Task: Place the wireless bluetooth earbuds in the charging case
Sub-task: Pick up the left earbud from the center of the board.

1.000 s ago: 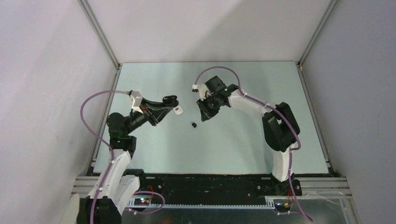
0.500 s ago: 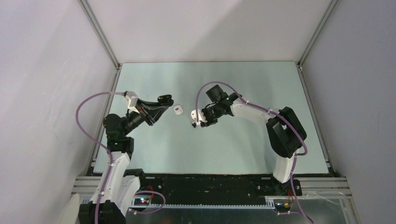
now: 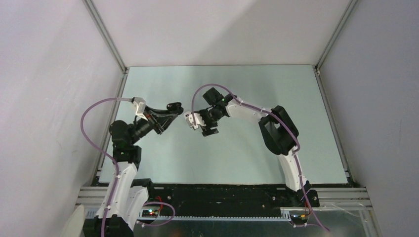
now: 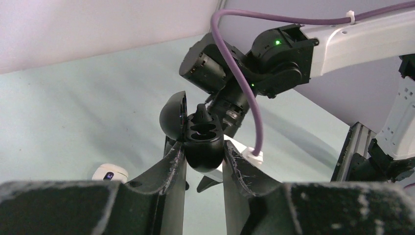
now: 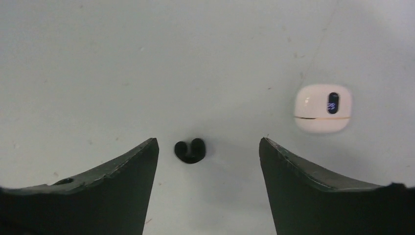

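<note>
Compared with half a second ago, the right arm (image 3: pixel 247 111) reaches further to the left. The right tool (image 5: pixel 208 145) now hangs over the desk (image 5: pixel 98 58), near the white case (image 5: pixel 323 108). The left arm (image 3: pixel 133 129) is almost where it was.

The right tool is wide open. Its dark fingers, with rough edges, stand on both sides of a black earbud (image 5: pixel 190 150), which lies on the desk and touches neither finger. The earbud is small and glossy, with two round lobes. The white case is a smooth, closed pebble with a dark oval mark.

The left tool (image 4: pixel 202 152) grips the black case (image 4: pixel 200 134), which is rounded and shiny, with its lid (image 4: pixel 174 116) raised. A black piece (image 4: pixel 201 112) stands up from its sockets; I cannot tell what it is. The pads of this tool look grainy.
</note>
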`<state>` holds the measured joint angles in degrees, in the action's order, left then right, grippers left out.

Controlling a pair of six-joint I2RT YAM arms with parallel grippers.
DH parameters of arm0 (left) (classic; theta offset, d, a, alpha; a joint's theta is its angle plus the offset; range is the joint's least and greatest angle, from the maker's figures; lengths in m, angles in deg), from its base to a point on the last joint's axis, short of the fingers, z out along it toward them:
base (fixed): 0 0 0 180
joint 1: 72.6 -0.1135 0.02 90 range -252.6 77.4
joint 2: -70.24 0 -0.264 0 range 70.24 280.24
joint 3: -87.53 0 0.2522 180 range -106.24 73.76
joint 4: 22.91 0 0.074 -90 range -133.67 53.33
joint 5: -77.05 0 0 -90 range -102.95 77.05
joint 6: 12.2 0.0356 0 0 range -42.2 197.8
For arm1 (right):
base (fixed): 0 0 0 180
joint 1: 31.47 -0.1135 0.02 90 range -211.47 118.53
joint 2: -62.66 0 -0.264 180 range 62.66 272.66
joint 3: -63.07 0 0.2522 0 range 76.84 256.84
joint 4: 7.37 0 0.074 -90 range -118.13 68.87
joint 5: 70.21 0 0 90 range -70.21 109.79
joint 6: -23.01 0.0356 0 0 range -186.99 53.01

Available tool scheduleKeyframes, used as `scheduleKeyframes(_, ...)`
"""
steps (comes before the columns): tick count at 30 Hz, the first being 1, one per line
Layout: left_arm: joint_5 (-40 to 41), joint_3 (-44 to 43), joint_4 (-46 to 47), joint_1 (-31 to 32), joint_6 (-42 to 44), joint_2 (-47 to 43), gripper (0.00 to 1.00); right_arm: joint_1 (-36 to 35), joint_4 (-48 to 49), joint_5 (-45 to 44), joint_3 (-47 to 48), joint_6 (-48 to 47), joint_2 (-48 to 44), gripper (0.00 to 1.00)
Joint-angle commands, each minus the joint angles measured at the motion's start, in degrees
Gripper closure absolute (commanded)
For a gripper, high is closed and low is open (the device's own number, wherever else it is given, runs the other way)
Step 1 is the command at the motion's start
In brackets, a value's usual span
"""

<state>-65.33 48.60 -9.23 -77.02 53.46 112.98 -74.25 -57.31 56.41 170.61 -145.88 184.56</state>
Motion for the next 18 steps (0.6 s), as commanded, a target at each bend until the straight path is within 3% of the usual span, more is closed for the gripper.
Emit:
scheduleKeyframes(1, 0.5, 0.1, -0.8, -0.7, 1.3, -2.2, 1.00, -0.8, -3.3, -0.1, 5.9, 6.9, 1.9, 0.20)
scheduleKeyframes(10, 1.4, 0.1, -0.9, -0.8, 1.4, -2.4, 1.00, -0.9, -13.3, -2.8, 10.7, 6.7, 5.5, 0.38)
scheduleKeyframes(18, 1.5, 0.1, -0.9, -0.8, 1.2, -2.1, 1.00, -1.2, -11.6, -5.5, 11.3, 10.9, 6.9, 0.43)
